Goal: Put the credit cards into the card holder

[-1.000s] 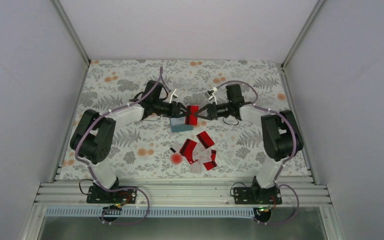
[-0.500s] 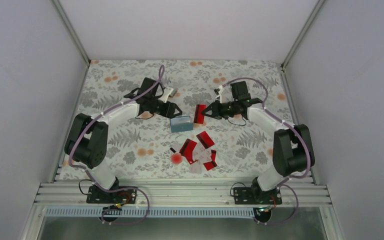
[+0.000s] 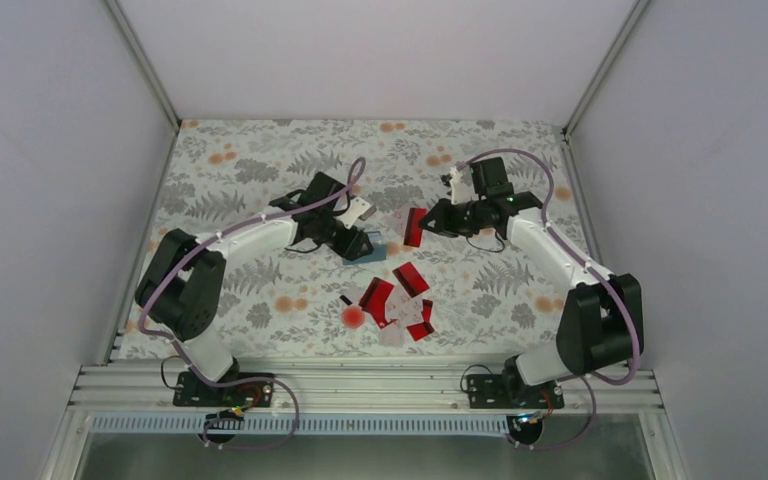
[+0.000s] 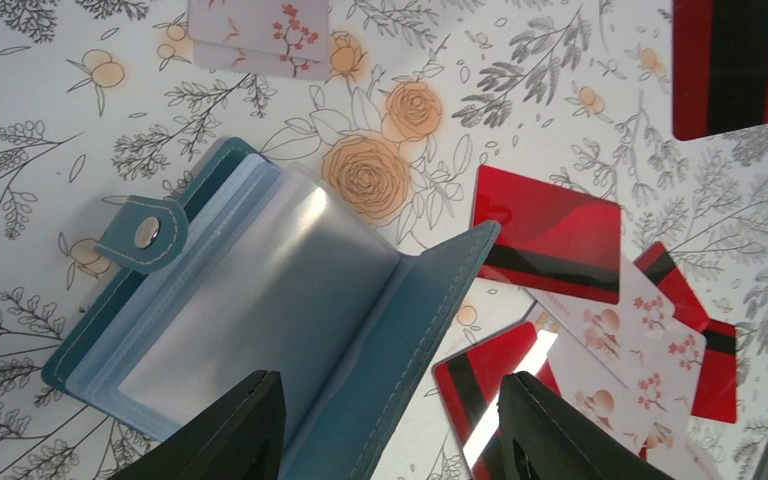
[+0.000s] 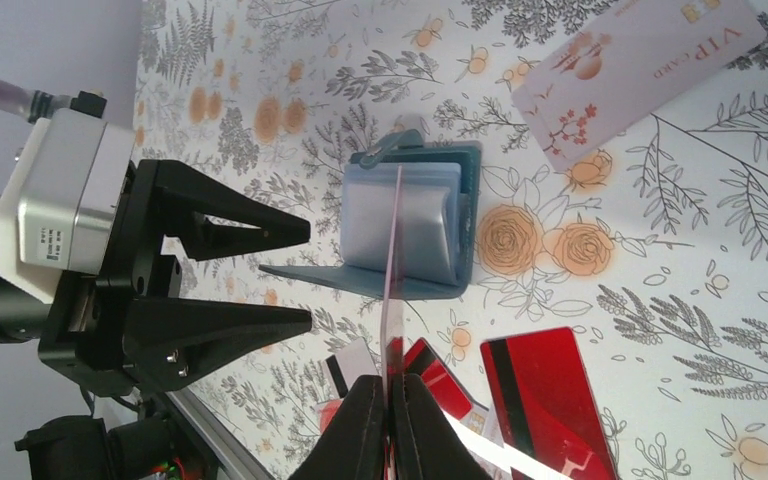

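Observation:
The teal card holder [image 4: 412, 338] lies open on the floral cloth, its clear sleeves [image 4: 260, 300] showing. My left gripper [image 4: 390, 430] hangs open just above it, the raised cover flap between its fingers without being pinched. From above, this gripper [image 3: 357, 242] hides most of the holder [image 3: 372, 256]. My right gripper [image 5: 390, 400] is shut on a red credit card [image 3: 415, 227], held on edge in the air right of the holder [image 5: 410, 220]. Several red and pale credit cards [image 3: 400, 300] lie in a loose pile nearer the arm bases.
Pale cards [image 4: 258, 30] lie on the cloth beyond the holder, one marked VIP [image 5: 640, 70]. A small round red blob [image 3: 352, 317] and a tiny black piece [image 3: 345, 299] sit left of the pile. Grey walls enclose the table on three sides.
The two grippers met at the red card a second ago. The left one let go, opened wider and moved onto the holder. The right one carried the card off to the right.

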Controlling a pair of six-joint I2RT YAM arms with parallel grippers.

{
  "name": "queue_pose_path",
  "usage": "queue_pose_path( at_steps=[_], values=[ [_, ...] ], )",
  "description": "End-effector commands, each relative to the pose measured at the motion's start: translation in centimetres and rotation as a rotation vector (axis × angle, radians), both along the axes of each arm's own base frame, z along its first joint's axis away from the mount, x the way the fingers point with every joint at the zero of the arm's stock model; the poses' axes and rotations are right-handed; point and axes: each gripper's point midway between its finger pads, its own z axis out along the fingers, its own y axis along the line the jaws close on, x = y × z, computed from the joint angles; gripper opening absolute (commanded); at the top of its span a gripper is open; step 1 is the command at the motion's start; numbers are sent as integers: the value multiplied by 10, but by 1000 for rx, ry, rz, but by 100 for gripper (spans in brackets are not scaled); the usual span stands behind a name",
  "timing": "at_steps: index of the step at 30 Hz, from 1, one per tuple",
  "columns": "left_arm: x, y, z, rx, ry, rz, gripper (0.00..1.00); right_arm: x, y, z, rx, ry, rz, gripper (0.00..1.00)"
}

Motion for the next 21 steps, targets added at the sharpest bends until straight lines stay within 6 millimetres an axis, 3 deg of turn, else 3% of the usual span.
queue_pose_path(
  at_steps=[1,7,13,17,21],
  values=[
    [2,1,-7,71,-48,-26,53,-4,-6,9,-25,-19,-8,4],
    [-1,-3,-21,175,-82,-32,33,-7,-9,11,-33,-29,-14,4],
    [8,6,-20,229,-110,39,8,-7,-10,15,-29,-38,-18,4],
    [22,28,-22,331,-128,196,5,-6,-11,15,-30,-44,-22,4],
    [38,67,-24,500,-102,477,6,-4,-10,15,-28,-48,-25,4]
  ],
)
